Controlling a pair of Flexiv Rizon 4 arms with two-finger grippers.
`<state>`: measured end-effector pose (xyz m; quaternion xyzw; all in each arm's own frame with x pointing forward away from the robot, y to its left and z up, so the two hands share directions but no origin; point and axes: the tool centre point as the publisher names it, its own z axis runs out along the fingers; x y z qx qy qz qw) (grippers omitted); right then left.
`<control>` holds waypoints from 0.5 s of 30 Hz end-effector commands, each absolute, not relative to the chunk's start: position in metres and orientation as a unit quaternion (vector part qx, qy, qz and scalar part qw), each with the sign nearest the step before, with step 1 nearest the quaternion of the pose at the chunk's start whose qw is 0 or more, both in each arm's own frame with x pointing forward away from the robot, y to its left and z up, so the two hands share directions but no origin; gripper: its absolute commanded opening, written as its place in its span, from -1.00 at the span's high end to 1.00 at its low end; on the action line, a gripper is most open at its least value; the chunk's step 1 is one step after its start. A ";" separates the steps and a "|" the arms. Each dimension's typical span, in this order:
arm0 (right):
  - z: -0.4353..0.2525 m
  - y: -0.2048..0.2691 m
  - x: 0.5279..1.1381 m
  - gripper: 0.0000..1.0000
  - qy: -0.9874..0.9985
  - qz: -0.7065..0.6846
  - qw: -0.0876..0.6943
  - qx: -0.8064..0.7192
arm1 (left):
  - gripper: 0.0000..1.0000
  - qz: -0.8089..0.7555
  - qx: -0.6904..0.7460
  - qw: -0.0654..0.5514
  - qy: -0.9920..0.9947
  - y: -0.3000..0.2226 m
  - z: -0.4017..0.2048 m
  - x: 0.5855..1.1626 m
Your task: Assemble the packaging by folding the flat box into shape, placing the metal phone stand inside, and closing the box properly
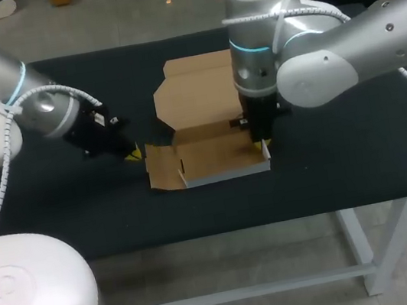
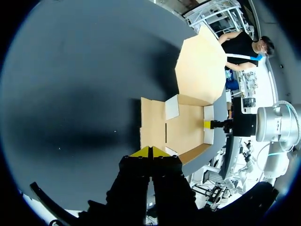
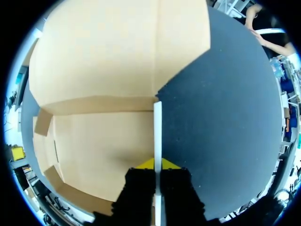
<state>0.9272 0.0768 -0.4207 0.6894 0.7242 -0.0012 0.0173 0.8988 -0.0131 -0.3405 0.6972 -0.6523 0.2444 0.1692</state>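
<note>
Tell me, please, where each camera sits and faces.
Head view: above, behind the robot, looking down on the table; both arms show, left gripper and right gripper by the cardboard box.
Left wrist view: on that wrist, facing across the box toward the right gripper; own shut fingers show.
Right wrist view: on that wrist, facing along the box's white side wall, clamped between own fingers.
All share the box.

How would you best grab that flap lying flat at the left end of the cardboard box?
Likely by its free outer edge, coming in low from the left, where the left gripper is. The flap of the box lies flat on the table, so nothing stands up to pinch from above; a finger must slip under first.
</note>
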 end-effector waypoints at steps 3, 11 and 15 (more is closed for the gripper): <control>-0.421 0.078 0.928 1.00 0.724 -0.004 0.017 0.689 | 1.00 0.260 0.682 0.182 -0.659 0.001 -0.345 0.897; -0.421 0.078 0.928 1.00 0.724 -0.004 0.017 0.689 | 1.00 0.267 0.671 0.208 -0.660 0.016 -0.354 0.900; -0.421 0.078 0.928 1.00 0.724 -0.004 0.017 0.689 | 1.00 0.267 0.671 0.208 -0.660 0.016 -0.354 0.900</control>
